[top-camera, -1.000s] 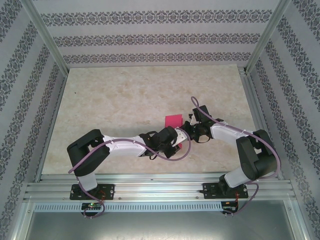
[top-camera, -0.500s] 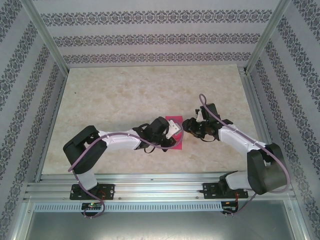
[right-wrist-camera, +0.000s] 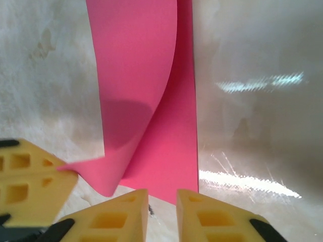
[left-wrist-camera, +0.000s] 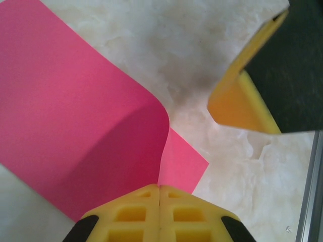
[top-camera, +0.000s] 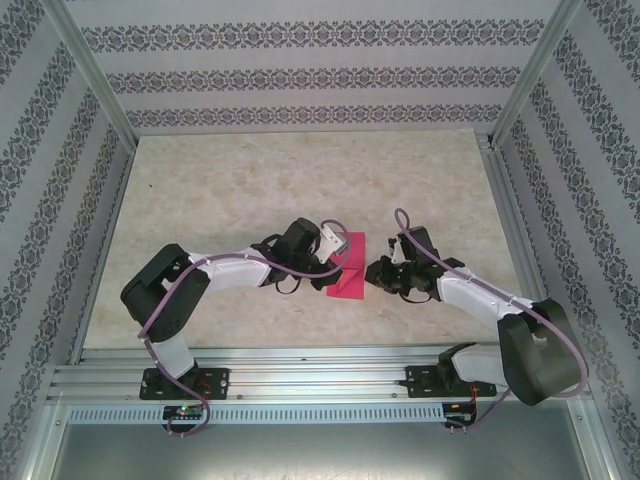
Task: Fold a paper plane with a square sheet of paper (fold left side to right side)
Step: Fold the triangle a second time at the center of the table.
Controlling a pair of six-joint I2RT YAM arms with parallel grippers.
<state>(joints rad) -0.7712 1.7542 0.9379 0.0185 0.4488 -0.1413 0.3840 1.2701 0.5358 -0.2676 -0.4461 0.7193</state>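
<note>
The square sheet of paper (top-camera: 349, 277) is bright pink and lies mid-table, with one side lifted and curling over the flat part (right-wrist-camera: 169, 131). My left gripper (top-camera: 337, 241) is shut on the lifted edge; the paper (left-wrist-camera: 75, 126) runs straight into the closed yellow tips (left-wrist-camera: 159, 189). My right gripper (top-camera: 374, 273) sits low at the sheet's right side. Its jaws (right-wrist-camera: 162, 197) stand a little apart, nothing between them, and the sheet's near edge lies just beyond the tips. The left gripper's finger (right-wrist-camera: 31, 177) holds the raised corner. No folded paper plane is in view.
The sheet rests on a pale marble-look tabletop (top-camera: 250, 190), walled by patterned panels. An aluminium rail (top-camera: 320, 378) runs along the near edge at the arm bases. A right fingertip (left-wrist-camera: 242, 96) hangs close over the table beside the lifted flap.
My left gripper has drawn back to the left and farther away, raising the sheet's edge into a curl. The right gripper has slid a little nearer, and more paper shows.
</note>
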